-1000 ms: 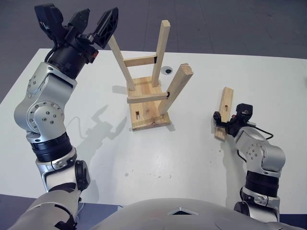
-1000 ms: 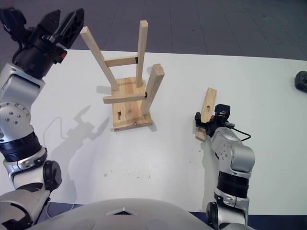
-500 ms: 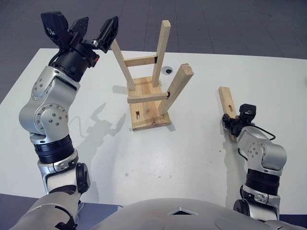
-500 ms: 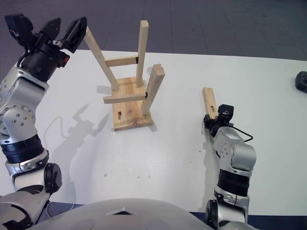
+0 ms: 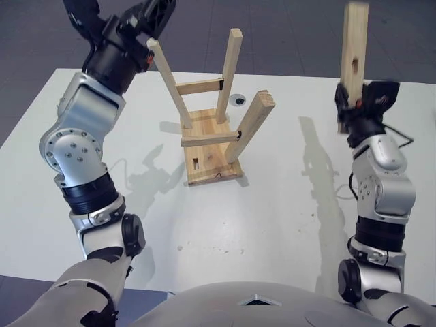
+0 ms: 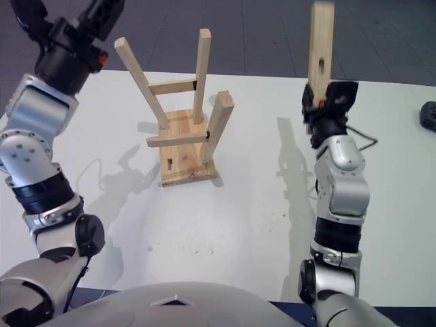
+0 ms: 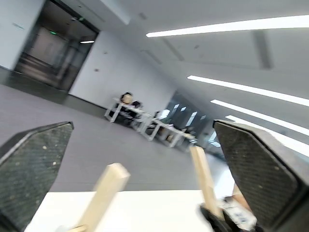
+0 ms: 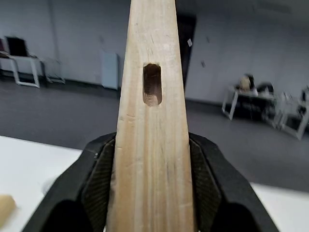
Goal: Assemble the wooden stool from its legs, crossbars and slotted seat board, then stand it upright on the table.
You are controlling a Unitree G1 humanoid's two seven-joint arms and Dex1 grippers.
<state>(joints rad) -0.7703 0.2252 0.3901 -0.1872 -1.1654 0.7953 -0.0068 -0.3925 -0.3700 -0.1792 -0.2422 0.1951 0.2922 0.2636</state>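
Observation:
The partly built stool [image 5: 208, 146] lies upside down mid-table, its slotted seat board flat on the top. Three legs point up from it, one crossbar joining the two far legs and another running from the near-right leg to a free end. The board's near-left corner shows a bare slot. My right gripper [image 5: 355, 109] is shut on the loose fourth leg [image 5: 354, 48] and holds it upright in the air over the table's right side. Its mortise [image 8: 152, 84] faces the wrist camera between the fingers [image 8: 99, 183]. High at the far left, my left gripper [image 5: 119, 17] hangs open, just beside the top of the far-left leg [image 5: 158, 58], with nothing held.
The white table [image 5: 272, 225] has free room in front of and to the right of the stool. A small round black grommet [image 5: 237, 100] sits behind the seat board. A black device [image 6: 428, 112] lies at the far right edge. A thin cable runs by my right arm.
My right gripper has lifted the loose leg off the table and swung it upright, high in the air. My left gripper has risen and stayed open near the far-left leg's top.

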